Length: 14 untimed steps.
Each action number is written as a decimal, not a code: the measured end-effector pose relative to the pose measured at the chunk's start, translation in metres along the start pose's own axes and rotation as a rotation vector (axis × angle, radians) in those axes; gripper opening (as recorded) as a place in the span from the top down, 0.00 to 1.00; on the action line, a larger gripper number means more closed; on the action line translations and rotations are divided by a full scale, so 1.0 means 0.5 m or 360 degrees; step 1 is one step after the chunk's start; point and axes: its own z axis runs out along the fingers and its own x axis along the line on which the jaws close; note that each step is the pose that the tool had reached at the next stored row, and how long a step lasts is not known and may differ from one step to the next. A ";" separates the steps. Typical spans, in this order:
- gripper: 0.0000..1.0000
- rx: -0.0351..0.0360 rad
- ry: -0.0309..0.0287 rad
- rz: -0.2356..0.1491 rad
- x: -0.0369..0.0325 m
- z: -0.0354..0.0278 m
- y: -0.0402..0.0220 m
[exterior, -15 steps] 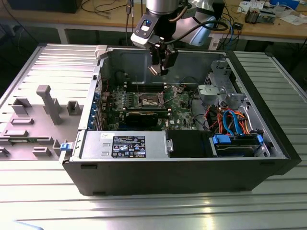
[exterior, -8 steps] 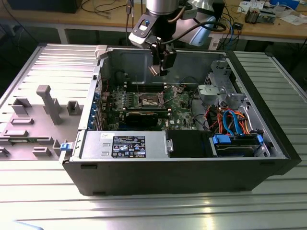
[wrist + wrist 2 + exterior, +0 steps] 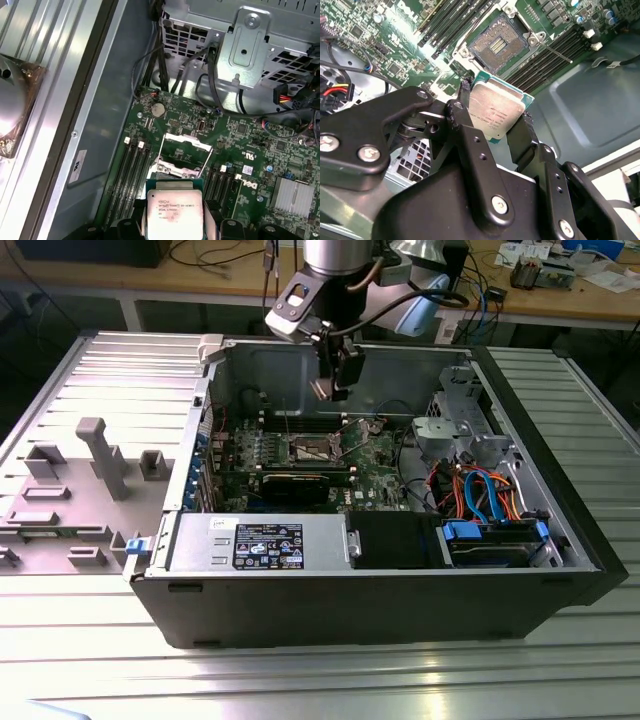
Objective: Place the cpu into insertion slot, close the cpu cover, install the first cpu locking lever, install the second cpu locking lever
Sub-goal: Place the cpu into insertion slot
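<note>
A ribbed grey metal bench (image 3: 300, 680) carries an open black desktop computer case (image 3: 400, 615) lying on its side, with its green motherboard (image 3: 375, 465) exposed. The robot arm's black hand (image 3: 495, 116) is clamped on the cpu (image 3: 499, 106), a small flat square chip with a dull silver top. In the second wrist view its fingers (image 3: 464, 107) press on opposite edges of the chip. The chip hangs above the board, apart from the insertion slot (image 3: 497, 46), a square dark-centred socket with a silvery rim. In the first wrist view the cpu cover (image 3: 187, 141), a thin silvery frame, stands tilted up over the slot. The exterior view places the hand over the middle of the case.
</note>
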 end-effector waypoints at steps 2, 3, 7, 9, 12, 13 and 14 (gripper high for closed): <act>0.46 0.0003 -0.00005 0.0023 0.000 0.003 -0.001; 0.46 0.0009 -0.00004 0.0047 0.000 0.006 -0.002; 0.46 0.0014 -0.00065 0.0157 0.000 0.017 -0.002; 0.46 0.0015 -0.00068 0.0162 0.000 0.018 -0.003; 0.46 0.0015 -0.00067 0.0162 0.000 0.018 -0.003; 0.46 0.0015 -0.00067 0.0162 0.000 0.018 -0.003; 0.46 0.0015 -0.00067 0.0162 0.000 0.018 -0.003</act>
